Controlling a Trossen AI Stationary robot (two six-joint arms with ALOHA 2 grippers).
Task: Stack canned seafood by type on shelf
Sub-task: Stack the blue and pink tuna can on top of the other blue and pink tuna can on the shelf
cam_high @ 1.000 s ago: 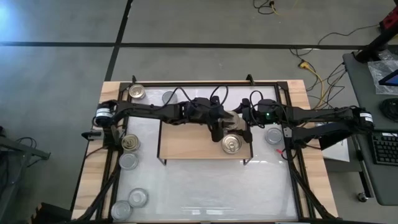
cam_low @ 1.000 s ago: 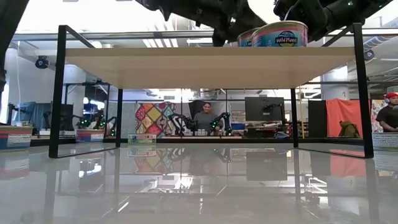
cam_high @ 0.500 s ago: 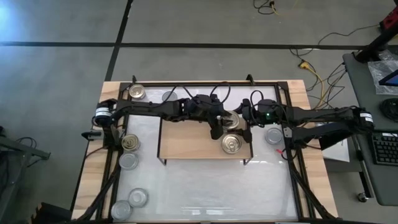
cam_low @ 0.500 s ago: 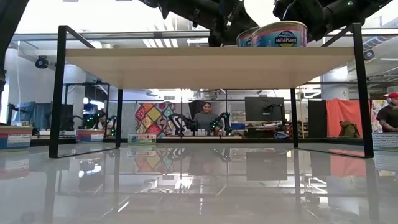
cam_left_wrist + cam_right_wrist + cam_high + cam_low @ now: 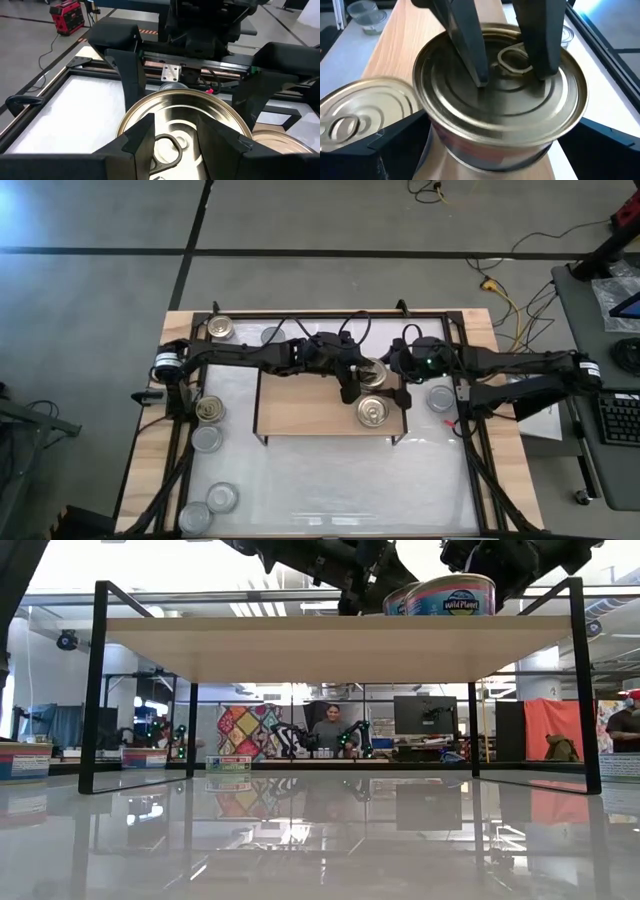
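Note:
The shelf (image 5: pixel 300 410) is a light-wood board on black legs in the middle of the white table. A gold-topped can (image 5: pixel 373 412) stands on its right part, with a blue label in the low view (image 5: pixel 450 595). Just beyond it, at the board's far edge, is a second gold-topped can (image 5: pixel 372 374), half hidden in the low view (image 5: pixel 393 600). My left gripper (image 5: pixel 180 132) comes from the left and is part open on this can's top. My right gripper (image 5: pixel 395 372) comes from the right. It is open, one finger on each side of this can's wall (image 5: pixel 470 150). My left gripper has both fingertips (image 5: pixel 481 75) on the far can's gold top, with the pull ring (image 5: pixel 510 59) between them. The fingers slant down onto it from the table's left. I cannot tell whether the can's base rests on the board.
Loose cans lie on the table around the shelf: gold ones (image 5: pixel 220 329) (image 5: pixel 209 410) and silver ones (image 5: pixel 206 439) (image 5: pixel 221 497) on the left, one silver (image 5: pixel 439 396) on the right. The shelf's left half (image 5: pixel 295 395) is bare wood.
My right gripper has tipped a little about the far can, its fingers still wide. The far can now shows its gold top more squarely from above.

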